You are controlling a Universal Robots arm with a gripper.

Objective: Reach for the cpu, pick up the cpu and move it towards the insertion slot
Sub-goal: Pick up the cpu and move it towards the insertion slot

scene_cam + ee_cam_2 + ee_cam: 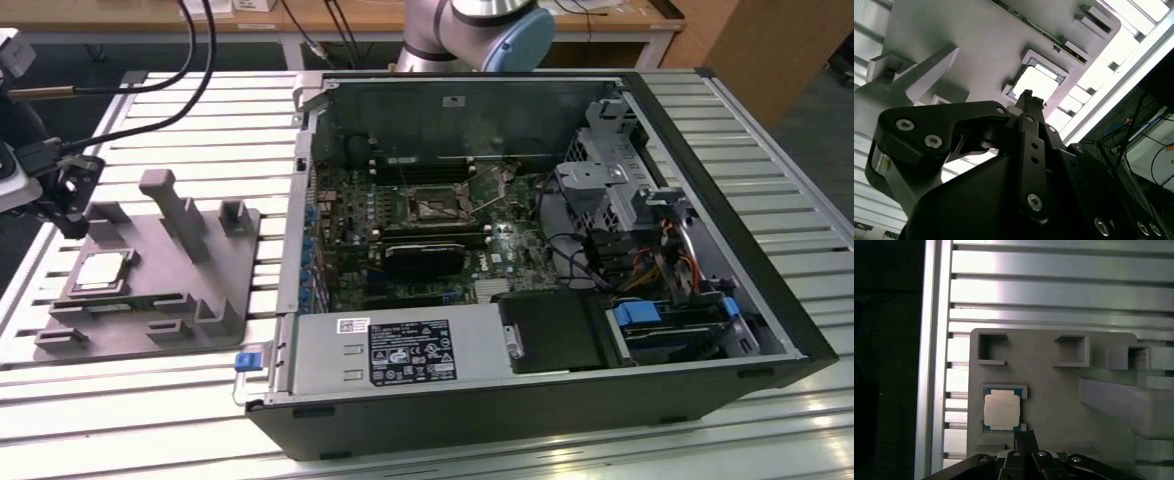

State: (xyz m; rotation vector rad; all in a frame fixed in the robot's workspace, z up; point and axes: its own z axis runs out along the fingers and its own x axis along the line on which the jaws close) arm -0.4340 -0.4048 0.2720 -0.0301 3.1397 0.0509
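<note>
The cpu (104, 272) is a small square chip with a shiny silver top. It lies flat in a recess of the grey fixture block (200, 290) at the exterior view's left. My gripper (67, 222) hangs above the fixture's far left corner, a little beyond the chip and apart from it. The cpu (1001, 410) shows in the first wrist view just ahead of the gripper (1025, 438), whose two fingers are pressed together with nothing between them. The second wrist view shows the shut fingertips (1027, 97) near the cpu (1036, 82). The insertion slot (437, 207) sits on the motherboard inside the open case.
The fixture carries a tall upright post (167, 205) and shorter blocks close to the gripper. The open computer case (747, 290) fills the exterior view's right, with a power supply (400, 350) at its near side and a long black card (424, 258). Cables (187, 70) run over the slatted table (120, 400).
</note>
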